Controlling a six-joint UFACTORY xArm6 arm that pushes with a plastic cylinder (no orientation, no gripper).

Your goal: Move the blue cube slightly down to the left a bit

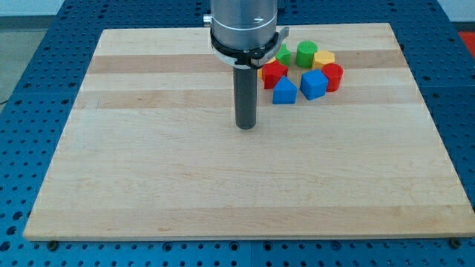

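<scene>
Wooden board (148,185) – blue cube (313,84) hemmed by red cylinder (333,76), blue triangular block (283,91)

The arm's metal housing (245,26) runs off the view's top edge and hides part of the green block (283,55) at its 3 o'clock, whose shape, like that of the crowded yellow block (323,58), cannot be made out.

Pale matt wood board (223,178), glossy plastic-looking blue cube (313,84), dark matt rod
</scene>
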